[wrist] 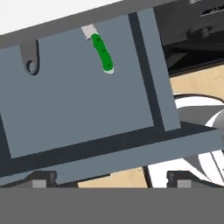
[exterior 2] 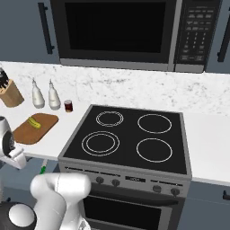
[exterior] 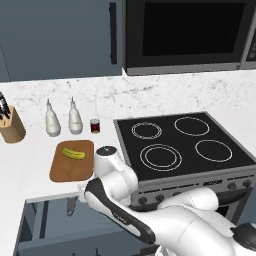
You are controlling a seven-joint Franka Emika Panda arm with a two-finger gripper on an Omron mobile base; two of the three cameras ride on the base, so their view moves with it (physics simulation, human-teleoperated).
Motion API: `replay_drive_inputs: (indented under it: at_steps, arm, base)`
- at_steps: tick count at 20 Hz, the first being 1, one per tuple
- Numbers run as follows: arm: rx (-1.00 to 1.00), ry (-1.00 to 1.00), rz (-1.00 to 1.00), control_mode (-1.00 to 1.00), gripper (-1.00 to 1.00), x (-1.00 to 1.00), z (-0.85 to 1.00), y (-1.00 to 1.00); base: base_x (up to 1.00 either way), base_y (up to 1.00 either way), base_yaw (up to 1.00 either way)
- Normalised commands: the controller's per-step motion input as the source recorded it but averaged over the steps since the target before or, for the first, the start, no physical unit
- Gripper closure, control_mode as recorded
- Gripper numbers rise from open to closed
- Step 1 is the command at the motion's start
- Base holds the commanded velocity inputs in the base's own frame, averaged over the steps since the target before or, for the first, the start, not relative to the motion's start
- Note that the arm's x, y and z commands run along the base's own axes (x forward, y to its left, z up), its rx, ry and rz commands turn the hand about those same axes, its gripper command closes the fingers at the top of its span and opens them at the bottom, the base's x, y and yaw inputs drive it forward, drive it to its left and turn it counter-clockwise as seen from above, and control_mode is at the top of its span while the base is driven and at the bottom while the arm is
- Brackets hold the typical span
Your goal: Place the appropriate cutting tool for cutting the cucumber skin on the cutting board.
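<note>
My gripper [wrist: 111,179] hangs wide open and empty over the open drawer [wrist: 78,100]. The peeler [wrist: 29,59], I think, lies beside the green-handled knife [wrist: 103,54]. The cutting board [exterior: 72,161] holds just the cucumber [exterior: 73,153], so everything remains.

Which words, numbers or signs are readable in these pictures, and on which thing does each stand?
None can be read.
Microwave keypad: pale button marks, too small and blurred to read.
Stove front panel: a faint mark between the knobs, unreadable.
Bottles, jar: no label visible.
</note>
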Motion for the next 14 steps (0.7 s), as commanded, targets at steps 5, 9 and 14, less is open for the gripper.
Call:
replay_drive_inputs:
  at_steps: [5,9,14]
  arm:
    - [-0.02,0.01,-0.16,-1.0,-1.0,0.23,-0.47,0.28]
    - [-0.02,0.02,-0.04,-1.0,-1.0,0.13,-0.39,0.32]
    - [0.0,0.0,0.0,-1.0,-1.0,0.14,-0.32,0.34]
  base:
    - [0.0,0.0,0.0]
    - [0.0,0.0,0.0]
    - [0.0,0.0,0.0]
